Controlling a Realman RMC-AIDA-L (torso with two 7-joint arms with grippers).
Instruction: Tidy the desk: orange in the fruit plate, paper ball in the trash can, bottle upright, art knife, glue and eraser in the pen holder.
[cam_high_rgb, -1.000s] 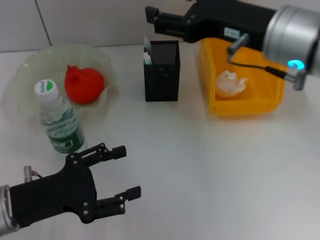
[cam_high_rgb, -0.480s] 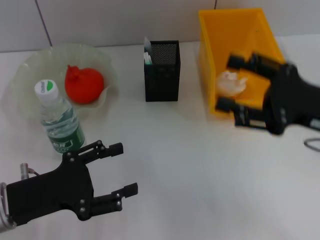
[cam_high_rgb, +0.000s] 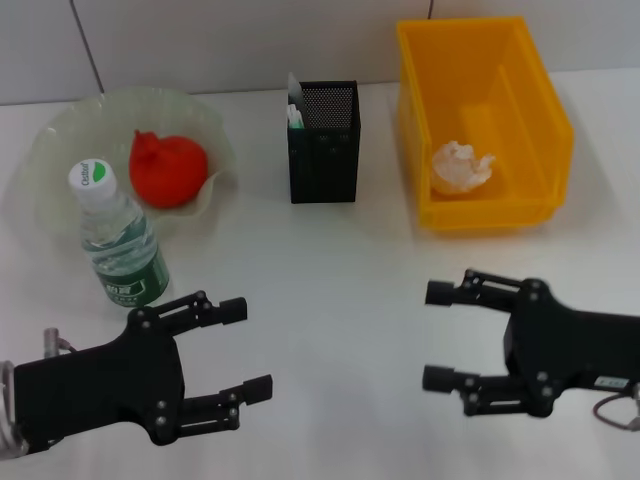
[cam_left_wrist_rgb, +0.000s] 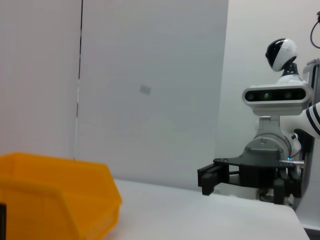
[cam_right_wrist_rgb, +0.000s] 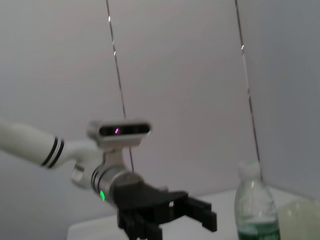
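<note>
The crumpled white paper ball (cam_high_rgb: 461, 166) lies in the yellow plastic bin (cam_high_rgb: 535, 120); the orange fruit (cam_high_rgb: 166, 168) sits in the translucent plate (cam_high_rgb: 60, 130). The black mesh pen holder (cam_high_rgb: 324, 145) holds stationery. The clear bottle (cam_high_rgb: 120, 240) stands upright. Left gripper (cam_high_rgb: 250, 346) and right gripper (cam_high_rgb: 436, 336) hover, fingers apart.

Pen holder (cam_high_rgb: 323, 143) contents mostly hidden behind black mesh.

orange (cam_high_rgb: 167, 170) in plate (cam_high_rgb: 60, 135) | bottle (cam_high_rgb: 118, 240) before it (upright) | paper ball (cam_high_rgb: 461, 166) in bin (cam_high_rgb: 545, 120)
</note>
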